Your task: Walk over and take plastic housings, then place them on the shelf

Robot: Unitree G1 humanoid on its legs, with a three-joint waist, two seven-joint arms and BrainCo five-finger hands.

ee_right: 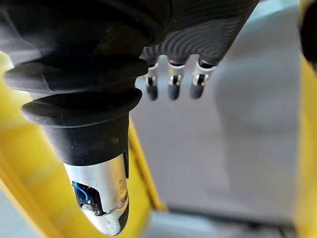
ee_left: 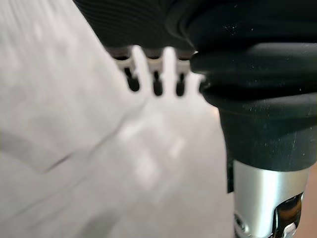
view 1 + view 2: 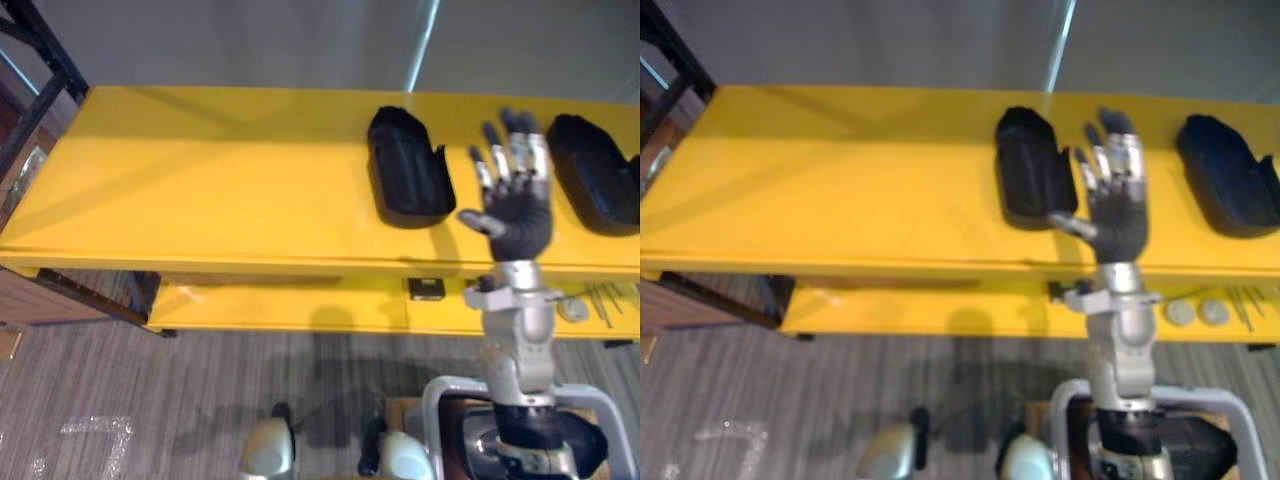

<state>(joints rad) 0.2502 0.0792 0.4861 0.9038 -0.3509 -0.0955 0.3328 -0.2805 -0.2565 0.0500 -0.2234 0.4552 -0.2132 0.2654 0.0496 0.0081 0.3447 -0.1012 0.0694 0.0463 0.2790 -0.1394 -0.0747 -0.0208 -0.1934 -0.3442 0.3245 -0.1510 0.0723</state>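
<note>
You have the right hand (image 3: 515, 215) above the yellow shelf (image 3: 200, 180), fingers spread straight, holding nothing. On that shelf, one plastic housing (image 3: 408, 165) lies at its left, another (image 3: 595, 175) at its right.

Silver-grey arm (image 3: 517, 340); right hand (image 3: 518, 210) dark-ribbed, silver-fingered.

Beyond the fingers (image 3: 520, 155) of the right hand (image 3: 518, 215) stood a plain grey wall (image 3: 250, 40). Far to their left rose a black metal frame (image 3: 66, 66). Below them, past the wrist, lay a small black square object (image 3: 426, 289), two pale round discs (image 3: 1181, 313) and thin metal rods (image 3: 603, 300). Lowest was grey striped floor (image 3: 150, 400).
</note>
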